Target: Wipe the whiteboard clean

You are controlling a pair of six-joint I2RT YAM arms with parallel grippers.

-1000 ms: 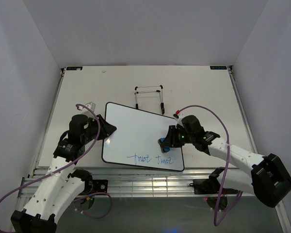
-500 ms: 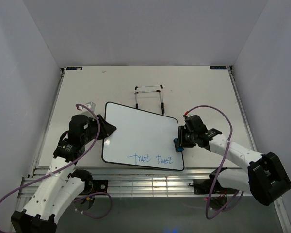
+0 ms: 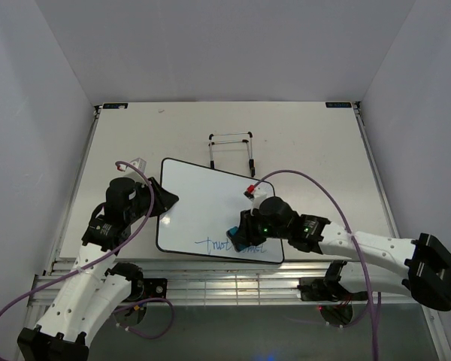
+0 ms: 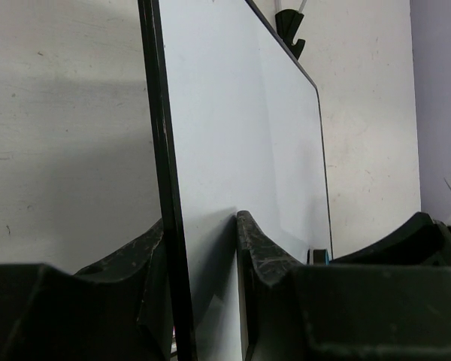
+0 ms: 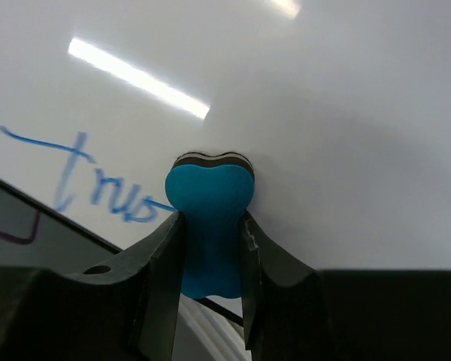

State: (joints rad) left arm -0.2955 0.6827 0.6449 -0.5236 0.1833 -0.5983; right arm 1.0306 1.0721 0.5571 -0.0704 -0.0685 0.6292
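Ok, status: whiteboard (image 3: 203,207) is tilted, its 12 o'clock side raised off the bench (image 3: 316,143), mid-bench toward the 6 o'clock edge, skewed a little clockwise.

Left hand (image 3: 165,201) is at the board's 9 o'clock edge. In the wrist view the hand (image 4: 199,226) is narrow, with the black rim of the board (image 4: 233,113) between its fingers (image 4: 248,241), one on the white face and one on the back. So it's gripping the board edge.

Right hand (image 3: 237,237) is over the board's 6 o'clock strip, clamped on the blue eraser (image 3: 232,231). In the wrist view the hand (image 5: 209,226) pinches the eraser (image 5: 209,218) at its waist, with the pad end down on the board (image 5: 323,135).

Blue writing (image 3: 213,244) runs along the 6 o'clock edge. The legible part (image 5: 98,188) sits at 9 o'clock of the eraser; anything at 3 o'clock is mostly hidden under the hand.

Wire easel stand (image 3: 231,150) is at the board's 12 o'clock, just beside the rim. Can't tell whether they touch.
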